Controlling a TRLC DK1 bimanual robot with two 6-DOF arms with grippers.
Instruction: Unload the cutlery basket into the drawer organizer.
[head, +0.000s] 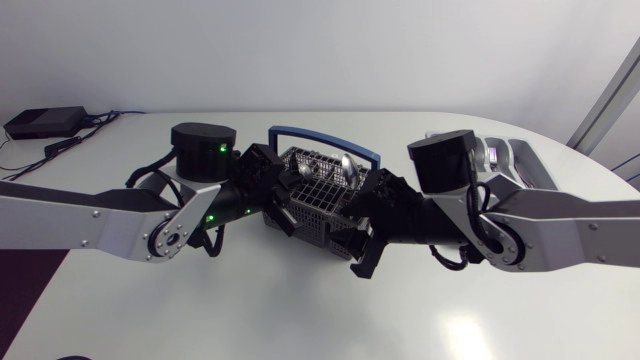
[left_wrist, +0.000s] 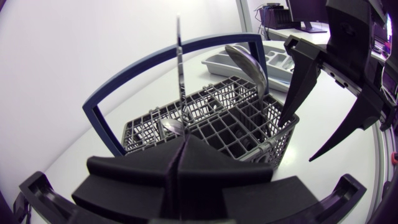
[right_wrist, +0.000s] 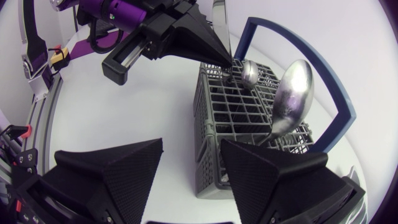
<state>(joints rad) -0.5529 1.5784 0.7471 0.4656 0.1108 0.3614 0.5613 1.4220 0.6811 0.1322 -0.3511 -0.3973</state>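
Note:
The grey wire cutlery basket (head: 322, 200) with its blue handle (head: 325, 134) stands mid-table. My left gripper (left_wrist: 181, 140) sits at the basket's rim, shut on a thin upright knife (left_wrist: 179, 62) that rises from a compartment. A small spoon (left_wrist: 171, 127) lies just ahead of the fingers, and a large spoon (right_wrist: 291, 99) leans at the far end. Over the basket's opposite corner my right gripper (right_wrist: 191, 149) is open, its fingers (right_wrist: 124, 171) apart on either side of the corner. The light grey drawer organizer (left_wrist: 277, 62) lies to the right of the basket.
Both arms meet over the basket, my left gripper (head: 284, 195) and right gripper (head: 363, 238) close together. The organizer (head: 508, 158) is partly hidden by my right arm. A black box with cables (head: 45, 122) sits at the far left corner.

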